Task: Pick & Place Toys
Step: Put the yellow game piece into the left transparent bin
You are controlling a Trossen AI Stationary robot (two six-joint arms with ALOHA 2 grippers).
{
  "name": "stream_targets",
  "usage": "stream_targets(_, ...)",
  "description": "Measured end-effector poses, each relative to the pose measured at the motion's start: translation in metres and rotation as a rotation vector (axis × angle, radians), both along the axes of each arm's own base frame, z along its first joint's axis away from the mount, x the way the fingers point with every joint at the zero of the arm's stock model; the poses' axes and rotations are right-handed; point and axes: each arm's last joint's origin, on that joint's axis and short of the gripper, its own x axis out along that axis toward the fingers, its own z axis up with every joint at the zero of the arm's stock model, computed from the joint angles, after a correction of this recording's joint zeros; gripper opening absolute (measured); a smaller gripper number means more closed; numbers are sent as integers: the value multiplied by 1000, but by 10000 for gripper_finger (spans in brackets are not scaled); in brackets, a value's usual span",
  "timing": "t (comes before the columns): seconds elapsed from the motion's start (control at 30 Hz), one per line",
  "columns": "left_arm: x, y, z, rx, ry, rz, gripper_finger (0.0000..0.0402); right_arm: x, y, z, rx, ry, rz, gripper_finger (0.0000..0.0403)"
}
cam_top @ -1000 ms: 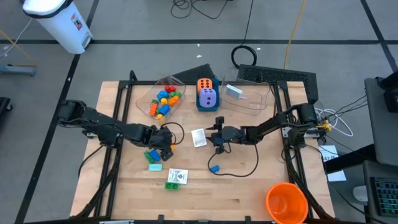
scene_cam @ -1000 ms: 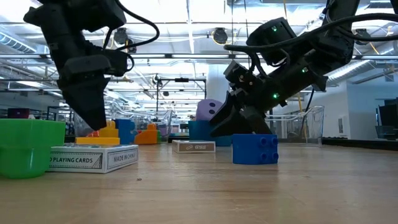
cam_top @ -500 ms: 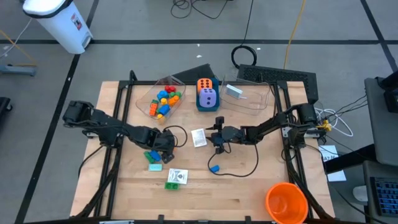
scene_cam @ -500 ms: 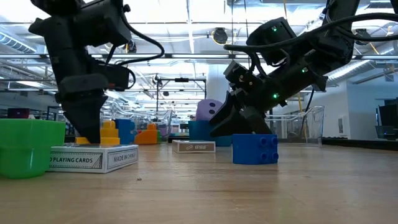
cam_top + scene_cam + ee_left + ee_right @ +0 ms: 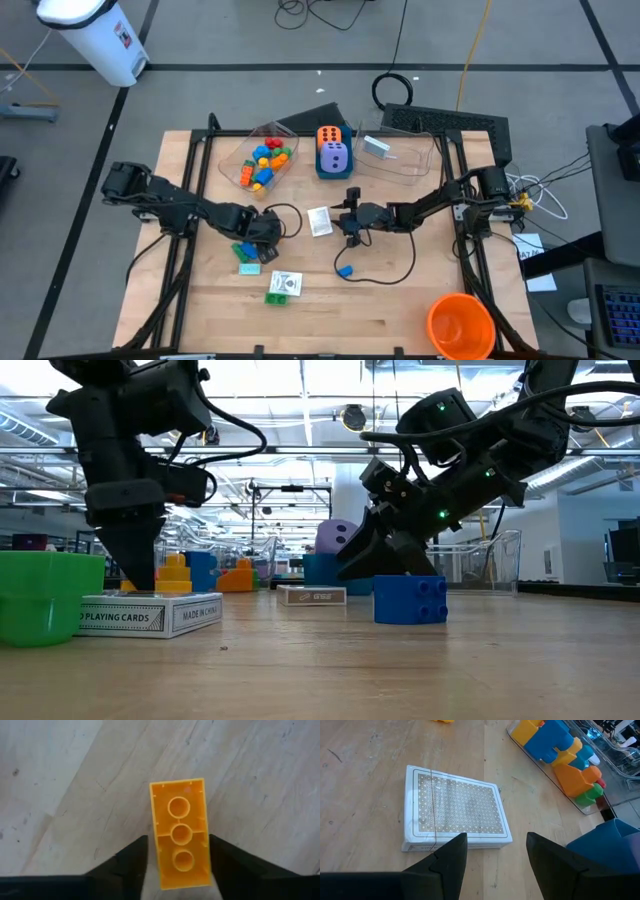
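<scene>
Left tool was down at the worktop, fingers straddling a yellow brick lying studs-down on the wood; contact wasn't clear, so can't tell if it was gripping. In the high view that tool sat just above the green brick and a card box. Right tool hovered, jaws parted, empty, over a white card deck, shown mid-worktop in the high view. Blue brick lay nearer the front edge. Clear tub of bricks and both dice sat at the back.
</scene>
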Motion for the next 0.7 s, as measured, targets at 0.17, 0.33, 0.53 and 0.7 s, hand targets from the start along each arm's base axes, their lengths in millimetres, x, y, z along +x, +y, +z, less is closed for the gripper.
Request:
stream_targets(0.17, 1, 3, 0, 18, 3, -42, 123, 0, 0, 0, 0, 1, 0, 196)
stream_targets(0.33, 2, 7, 1, 22, 0, -69, 123, 0, 0, 0, -2, 1, 1, 196)
stream_targets(0.53, 3, 10, 11, 6, -69, -126, 123, 0, 0, 0, -26, 5, 14, 196)
stream_targets(0.7, 5, 17, 33, -33, -217, -181, 123, 2, 0, 5, -90, -27, 44, 196)
